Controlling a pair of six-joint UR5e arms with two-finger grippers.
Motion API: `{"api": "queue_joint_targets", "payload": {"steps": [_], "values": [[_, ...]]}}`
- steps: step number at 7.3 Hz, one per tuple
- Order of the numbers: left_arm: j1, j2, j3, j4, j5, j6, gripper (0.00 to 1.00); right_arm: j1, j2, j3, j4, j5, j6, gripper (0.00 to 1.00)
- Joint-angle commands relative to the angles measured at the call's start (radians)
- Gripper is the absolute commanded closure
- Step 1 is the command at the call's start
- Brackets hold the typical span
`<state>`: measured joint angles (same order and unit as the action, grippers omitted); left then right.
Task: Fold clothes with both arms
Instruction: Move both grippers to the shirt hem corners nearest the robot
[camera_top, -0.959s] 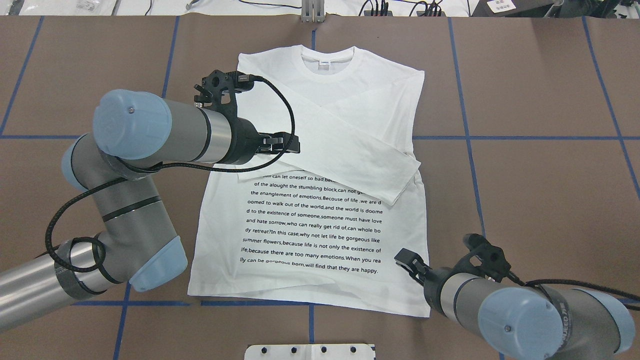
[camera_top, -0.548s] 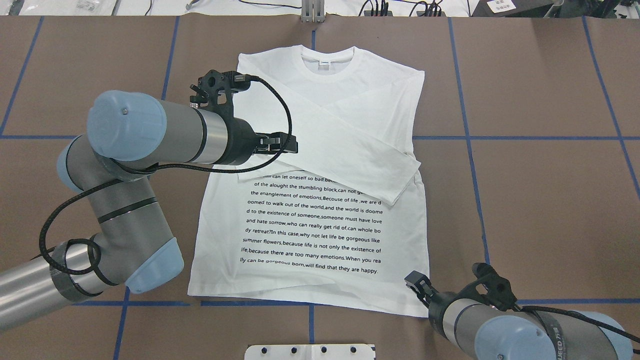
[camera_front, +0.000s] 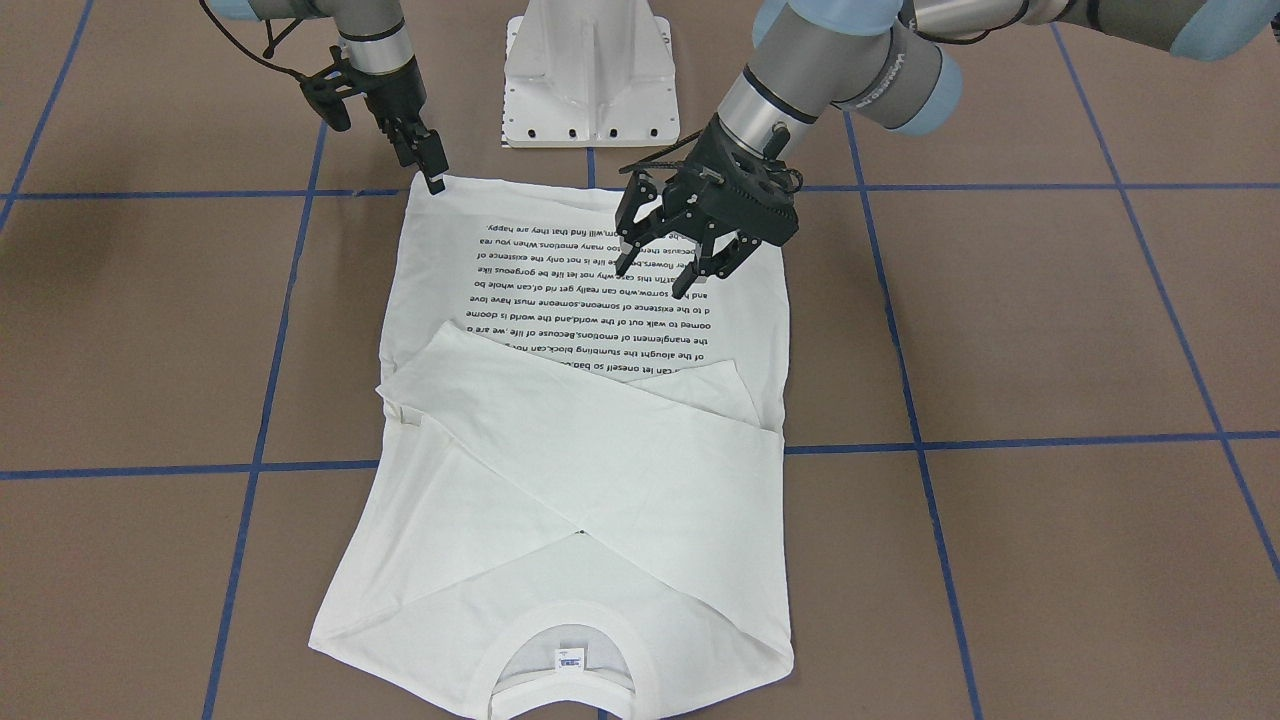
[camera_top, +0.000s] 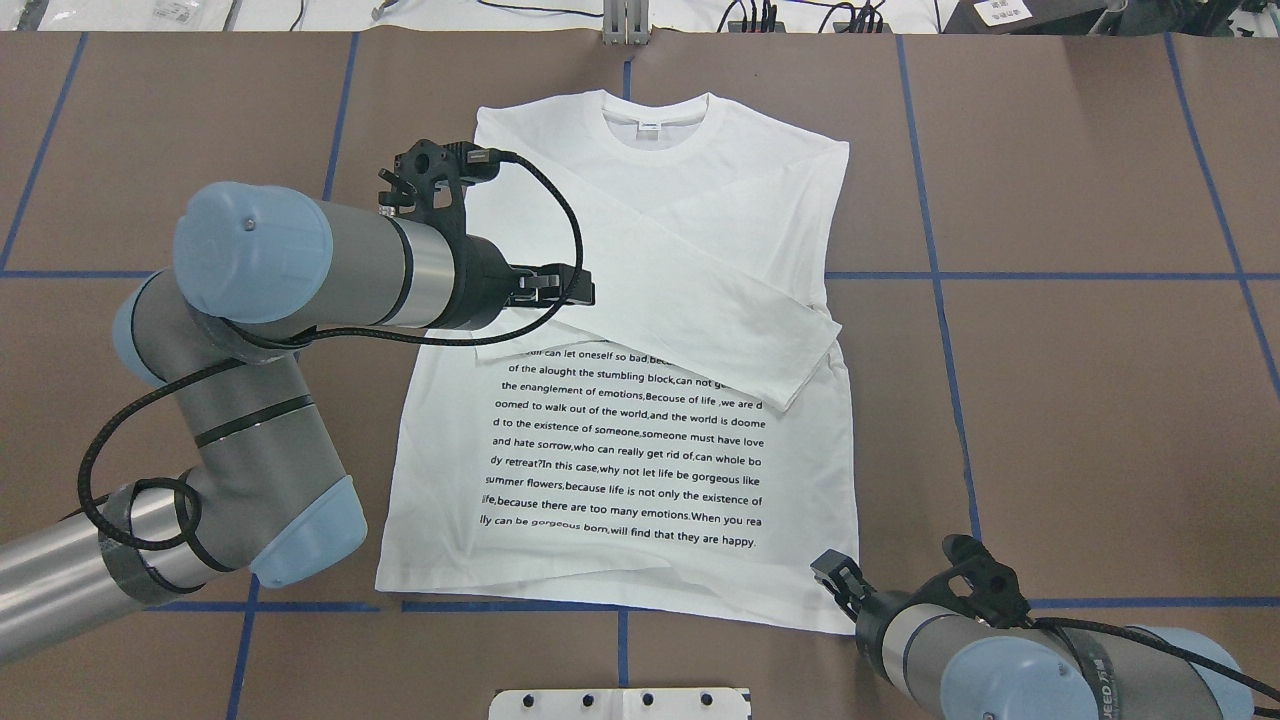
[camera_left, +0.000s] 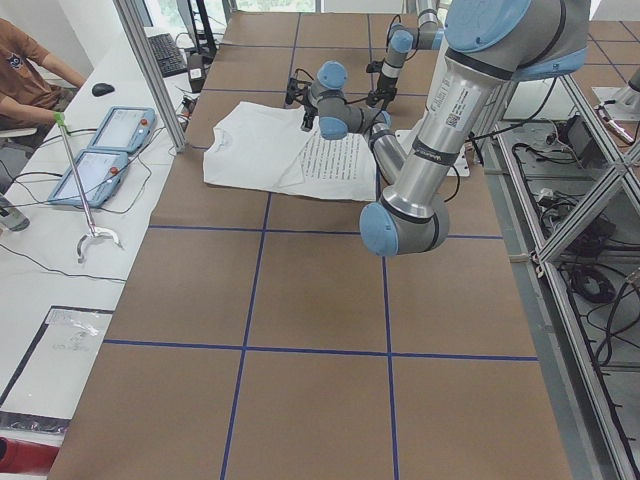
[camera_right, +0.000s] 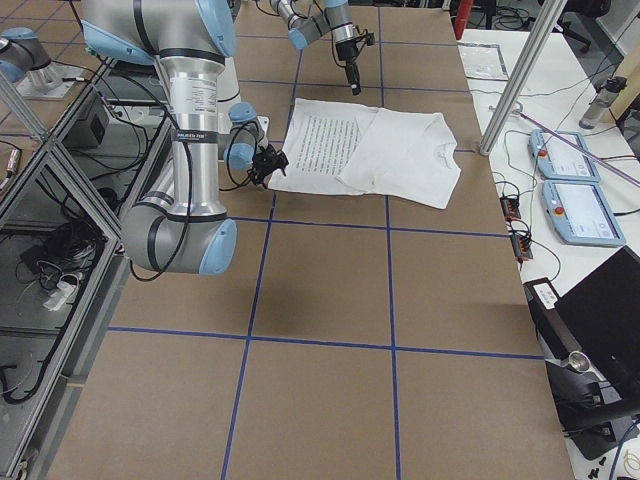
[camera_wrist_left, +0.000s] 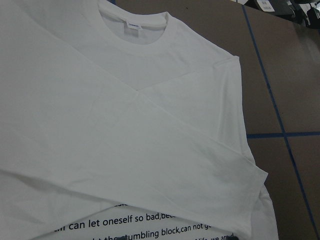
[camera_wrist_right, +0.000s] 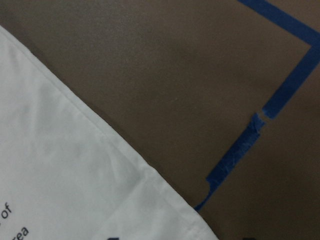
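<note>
Shirt: the white long-sleeved T-shirt (camera_top: 640, 330) lies flat and print-up on the brown counter with blue tape lines (camera_top: 1050, 400). Both sleeves (camera_top: 720, 330) are crossed over the chest, probably so the body can be folded as one tidy rectangle.
Shirt from the hands: the black printed text (camera_top: 630, 450) lies below the left hand (camera_front: 665, 275). One hem corner (camera_wrist_right: 180, 215) sits just at the tips of the right hand (camera_front: 432, 170). The ribbed collar (camera_top: 655, 125) is well beyond both.
Left hand: it hovers clear of the cloth with its fingers spread wide, holding nothing.
Left arm (camera_top: 300, 260): it is bent sharply at the elbow, with the wrist reaching in over the shirt's side edge.
Right hand: it is low beside the corner. Its wrist view shows two dark tips apart at the frame's bottom edge, so the fingers read as parted with nothing between them.
Right arm (camera_top: 1000, 660): the forearm is low and angled in toward the hem.
Likely reason: the right hand seems set to pinch its corner. The left hand would need the matching corner, which lies back toward the robot and outward from it.
Risk: a shallow pinch could catch only the top layer.
</note>
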<state>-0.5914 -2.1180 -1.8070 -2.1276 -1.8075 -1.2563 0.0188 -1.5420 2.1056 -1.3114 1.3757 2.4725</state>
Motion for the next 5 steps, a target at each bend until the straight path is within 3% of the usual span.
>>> {"api": "queue_joint_targets", "payload": {"steps": [1, 2, 3, 4, 5], "values": [[-0.001, 0.006, 0.000, 0.000, 0.000, 0.000, 0.28, -0.016, 0.000, -0.004, 0.000, 0.002, 0.000, 0.25], [-0.001, 0.006, 0.000, -0.002, 0.000, 0.000, 0.28, -0.016, 0.000, -0.004, 0.000, 0.000, 0.000, 0.49], [-0.001, 0.007, 0.000, -0.002, 0.002, 0.000, 0.28, -0.016, -0.001, -0.004, -0.002, 0.000, 0.002, 0.82], [-0.001, 0.007, 0.000, -0.002, 0.002, 0.000, 0.27, -0.016, -0.001, -0.004, -0.003, 0.000, 0.000, 1.00], [-0.002, 0.007, -0.003, -0.002, 0.002, 0.000, 0.27, -0.014, -0.003, -0.001, -0.003, 0.002, 0.000, 1.00]]}}
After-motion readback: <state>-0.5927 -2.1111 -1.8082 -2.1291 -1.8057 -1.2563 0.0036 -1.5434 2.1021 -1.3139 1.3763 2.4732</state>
